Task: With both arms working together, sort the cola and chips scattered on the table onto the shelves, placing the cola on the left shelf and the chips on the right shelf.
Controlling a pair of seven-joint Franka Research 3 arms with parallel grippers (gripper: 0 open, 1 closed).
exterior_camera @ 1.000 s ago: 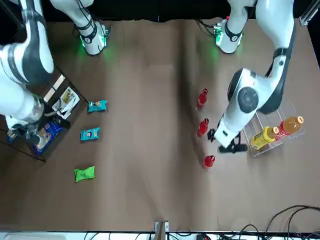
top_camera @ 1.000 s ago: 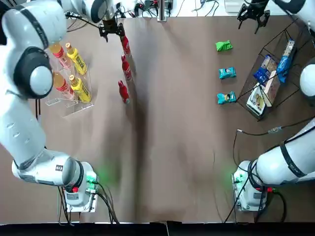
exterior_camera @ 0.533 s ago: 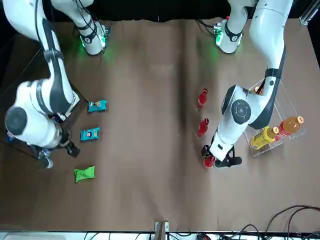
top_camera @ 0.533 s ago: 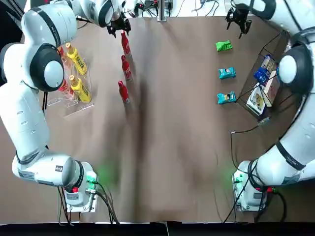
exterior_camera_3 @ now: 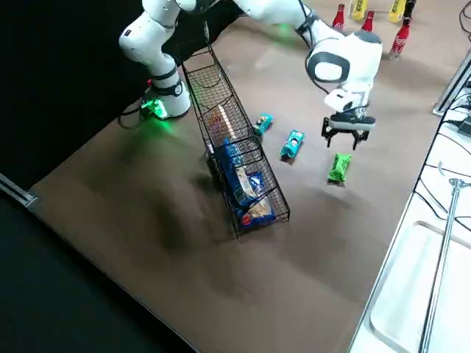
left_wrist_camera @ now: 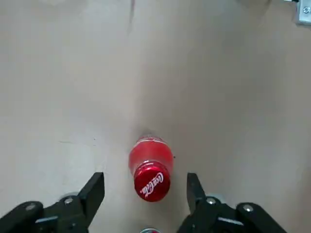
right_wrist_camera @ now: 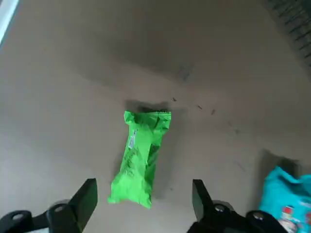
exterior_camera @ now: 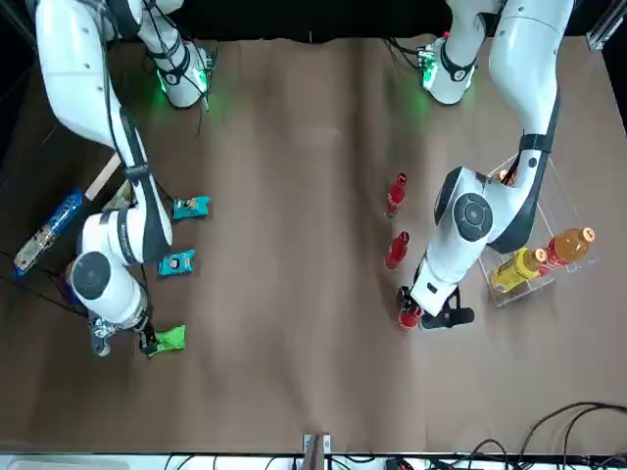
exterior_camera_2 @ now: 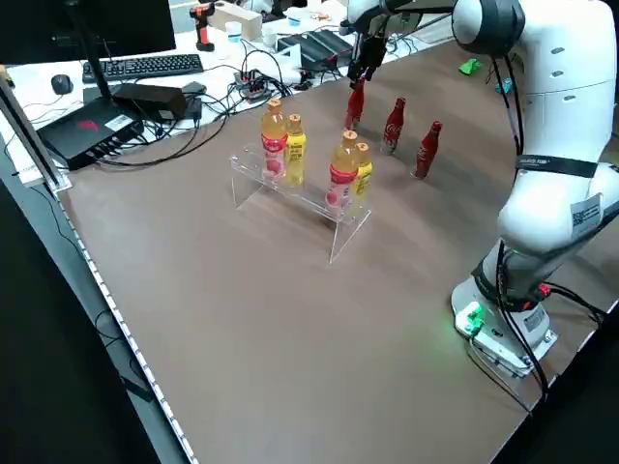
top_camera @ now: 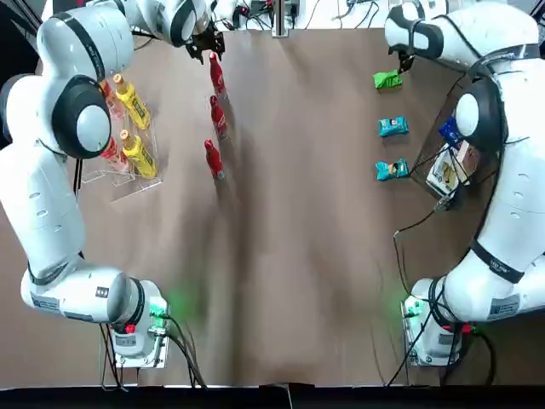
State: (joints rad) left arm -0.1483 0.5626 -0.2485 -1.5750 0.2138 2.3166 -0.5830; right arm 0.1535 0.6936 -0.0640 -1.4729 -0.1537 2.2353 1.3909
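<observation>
Both our grippers spread wide, empty: left gripper (left_wrist_camera: 146,201) over farthest Coca-Cola bottle (left_wrist_camera: 151,167), right gripper (right_wrist_camera: 145,206) above green chip packet (right_wrist_camera: 141,158), beyond teal packets. Pickup approach in hand, we judge; next, straddle each, lower, close.

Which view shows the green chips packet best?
The right wrist view: the green packet appears whole and largest. Top, right side and left side views show it smaller; the front view hides part behind the right gripper; the left wrist view lacks it.

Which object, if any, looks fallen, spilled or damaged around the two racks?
Nothing stands out: the three cola bottles stand upright, and the chip packets lie beside the wire basket rack without visible spill.
</observation>
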